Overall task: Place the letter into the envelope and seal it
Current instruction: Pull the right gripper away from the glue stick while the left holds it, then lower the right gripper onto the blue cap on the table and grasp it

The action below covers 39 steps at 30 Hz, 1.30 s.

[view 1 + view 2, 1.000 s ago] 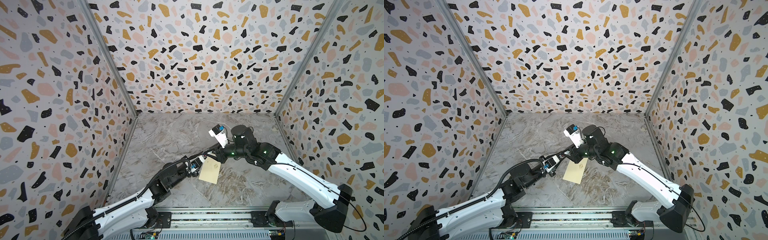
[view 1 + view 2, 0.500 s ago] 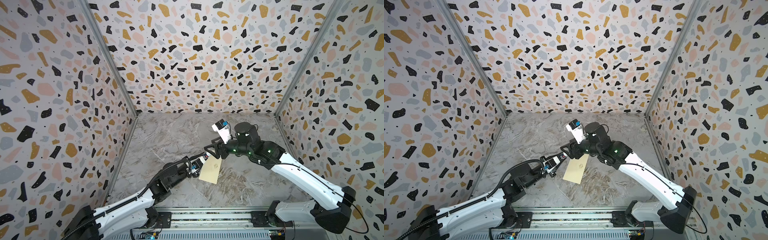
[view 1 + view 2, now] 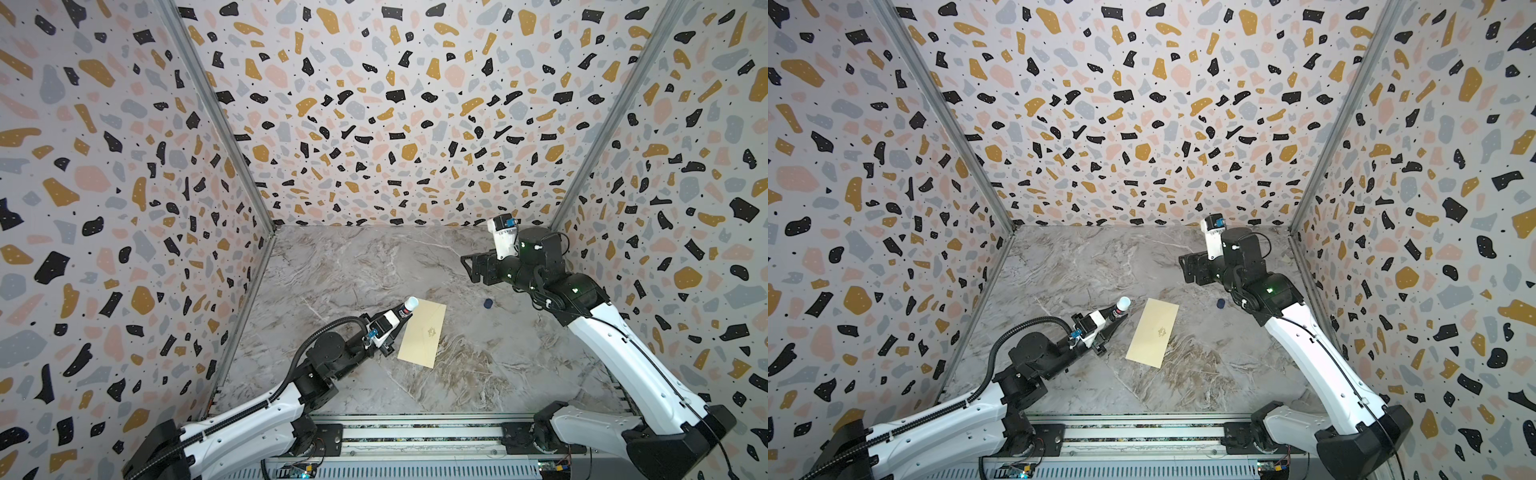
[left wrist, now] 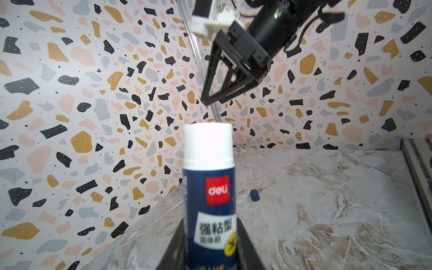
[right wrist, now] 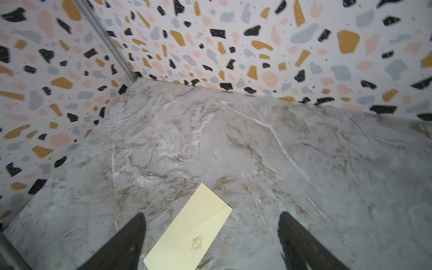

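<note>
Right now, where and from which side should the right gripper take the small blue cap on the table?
Its round sides, from straight above: the blue cap is a short cylinder alone on the table, clear of the envelope. The right gripper is open and empty.

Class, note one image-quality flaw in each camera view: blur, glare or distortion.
Left wrist view: the glue stick is out of focus, its white tip washed out. Right wrist view: wall specks streak from motion blur. Both top views: sharp, corner posts splay.

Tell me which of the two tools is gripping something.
The left tool, closed on the glue stick; the right tool stands open and empty, raised well clear of it.
</note>
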Tool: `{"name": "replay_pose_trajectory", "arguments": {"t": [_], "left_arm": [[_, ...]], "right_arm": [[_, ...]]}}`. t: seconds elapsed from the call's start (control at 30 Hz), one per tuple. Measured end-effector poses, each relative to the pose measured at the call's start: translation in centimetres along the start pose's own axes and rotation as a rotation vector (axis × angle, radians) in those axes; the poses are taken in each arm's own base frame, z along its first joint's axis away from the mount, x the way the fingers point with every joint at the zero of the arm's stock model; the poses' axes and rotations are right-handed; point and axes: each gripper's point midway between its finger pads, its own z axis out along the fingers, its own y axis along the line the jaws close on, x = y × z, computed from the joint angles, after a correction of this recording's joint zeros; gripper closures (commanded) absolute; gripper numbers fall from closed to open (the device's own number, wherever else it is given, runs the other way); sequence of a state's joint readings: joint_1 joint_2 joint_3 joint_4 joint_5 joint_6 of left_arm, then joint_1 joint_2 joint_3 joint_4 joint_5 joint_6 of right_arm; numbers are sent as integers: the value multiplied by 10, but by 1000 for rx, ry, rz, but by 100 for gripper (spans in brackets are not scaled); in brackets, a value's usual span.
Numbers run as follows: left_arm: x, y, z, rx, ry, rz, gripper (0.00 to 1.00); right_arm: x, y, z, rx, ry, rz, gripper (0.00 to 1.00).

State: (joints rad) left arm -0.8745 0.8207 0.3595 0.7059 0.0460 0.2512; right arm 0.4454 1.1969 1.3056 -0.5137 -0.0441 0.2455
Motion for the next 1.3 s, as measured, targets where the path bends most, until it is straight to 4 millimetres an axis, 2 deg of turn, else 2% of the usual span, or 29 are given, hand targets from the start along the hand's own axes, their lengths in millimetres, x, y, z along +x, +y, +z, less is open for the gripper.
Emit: {"name": "replay_pose_trajectory", "arguments": {"t": [0.17, 0.23, 0.33, 0.47, 0.67, 0.93, 1.3], "left_arm": [[-8, 2, -2, -8, -29, -30, 100], [-9, 3, -2, -9, -33, -37, 100], [-9, 3, -2, -10, -34, -45, 100], [-10, 3, -1, -11, -38, -55, 100], [-5, 1, 1, -7, -32, -64, 100], [1, -2, 4, 4, -23, -79, 100], [-1, -3, 4, 13, -33, -78, 100]], "right_arm": [[44, -61, 29, 138, 118, 83, 1], [61, -78, 37, 174, 161, 112, 1], [84, -98, 50, 216, 221, 148, 1], [108, -115, 67, 248, 286, 174, 8], [140, -132, 92, 290, 380, 182, 17], [175, -141, 115, 303, 484, 181, 25], [200, -148, 133, 305, 553, 173, 39]]}}
